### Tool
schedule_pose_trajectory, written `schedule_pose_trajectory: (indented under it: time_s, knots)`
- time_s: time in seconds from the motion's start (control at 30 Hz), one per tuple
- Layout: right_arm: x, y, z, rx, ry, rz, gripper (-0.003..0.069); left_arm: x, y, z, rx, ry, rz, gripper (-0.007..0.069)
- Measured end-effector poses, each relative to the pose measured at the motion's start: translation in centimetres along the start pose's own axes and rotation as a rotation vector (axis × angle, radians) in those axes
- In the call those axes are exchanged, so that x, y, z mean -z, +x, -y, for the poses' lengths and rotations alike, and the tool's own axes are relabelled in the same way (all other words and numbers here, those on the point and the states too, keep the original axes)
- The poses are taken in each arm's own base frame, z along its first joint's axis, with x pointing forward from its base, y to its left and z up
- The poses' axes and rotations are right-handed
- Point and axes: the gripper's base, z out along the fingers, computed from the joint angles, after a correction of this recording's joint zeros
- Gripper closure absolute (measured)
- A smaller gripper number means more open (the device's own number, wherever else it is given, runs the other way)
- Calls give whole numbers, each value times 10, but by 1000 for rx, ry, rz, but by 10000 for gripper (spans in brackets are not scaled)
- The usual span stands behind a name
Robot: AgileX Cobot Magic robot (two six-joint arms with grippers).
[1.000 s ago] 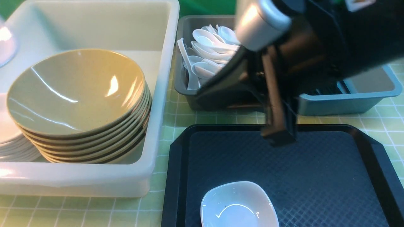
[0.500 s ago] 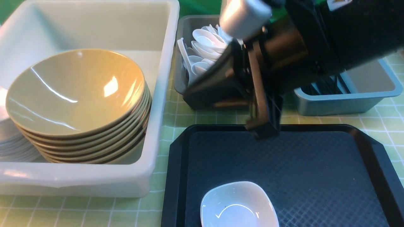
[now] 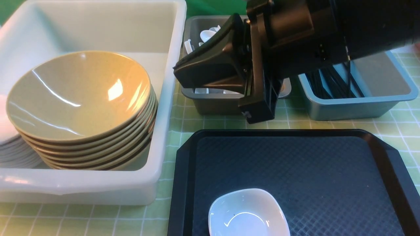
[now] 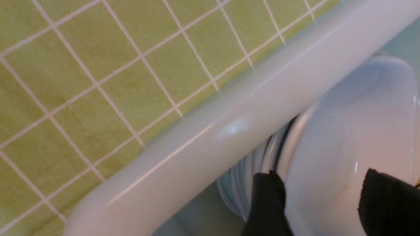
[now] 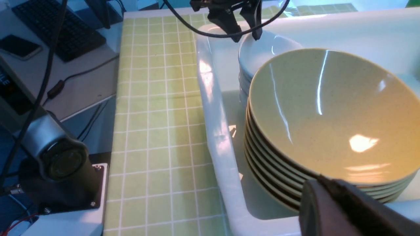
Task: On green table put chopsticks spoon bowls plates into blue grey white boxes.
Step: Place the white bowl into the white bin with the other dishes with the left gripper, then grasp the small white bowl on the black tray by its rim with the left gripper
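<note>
Two left fingers (image 4: 267, 203) stand released; the plate stack (image 4: 344, 131) sits between them, nested in the white tub (image 4: 229, 127) for sorting. Clenched and empty, the right fingers (image 3: 259, 108) hang idle.

Spoons (image 3: 207, 34): mostly hidden behind right arm (image 3: 295, 39). Lone white dish (image 3: 247, 213): cut off by bottom edge. Stacked plates (image 3: 13, 154): cut off by left edge.

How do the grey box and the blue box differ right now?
The grey box holds white spoons; the blue box holds black chopsticks. The grey box sits nearer the white tub, the blue box farther right. Both are small bins on the green table, beyond the black tray.
</note>
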Motion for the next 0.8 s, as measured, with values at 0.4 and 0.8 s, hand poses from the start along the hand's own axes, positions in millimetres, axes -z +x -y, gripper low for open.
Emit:
schedule_pose_trajectory:
  time_s: [0.4,0.8]
  knots:
    - [69,-2,-15,99,63,-70,603,122,45,88,-574,184,168,30]
    - [139,25,-74,146,168,-129,580,62,260,205,-1694,594,-363,125]
